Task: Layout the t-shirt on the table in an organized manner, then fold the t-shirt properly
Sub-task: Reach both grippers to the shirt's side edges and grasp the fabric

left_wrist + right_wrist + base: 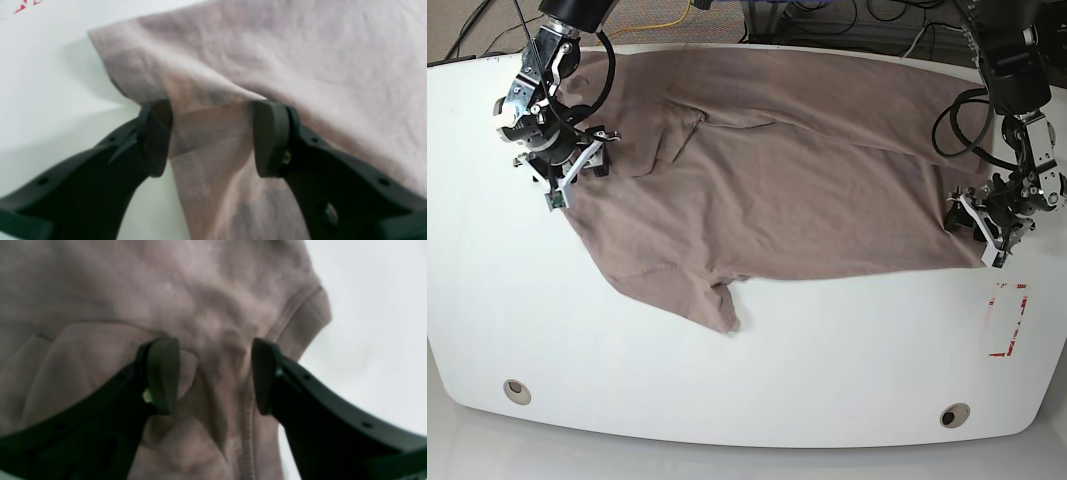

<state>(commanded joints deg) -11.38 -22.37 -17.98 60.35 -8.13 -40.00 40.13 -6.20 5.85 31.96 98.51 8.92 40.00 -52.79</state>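
The t-shirt point(787, 190) is soft, wrinkled matt cloth; the table point(777, 360) is smooth, glossy white.

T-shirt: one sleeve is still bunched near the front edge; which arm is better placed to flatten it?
Probably the right end effector. It sits at the t-shirt edge on the bunched sleeve's side, while the left end effector is open over the opposite hem corner near the red tape rectangle.

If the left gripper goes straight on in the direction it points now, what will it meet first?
Most likely the t-shirt: the left gripper is open, and a raised fold of cloth already lies between its jaws. The table shows only off to the side; depth is unclear.
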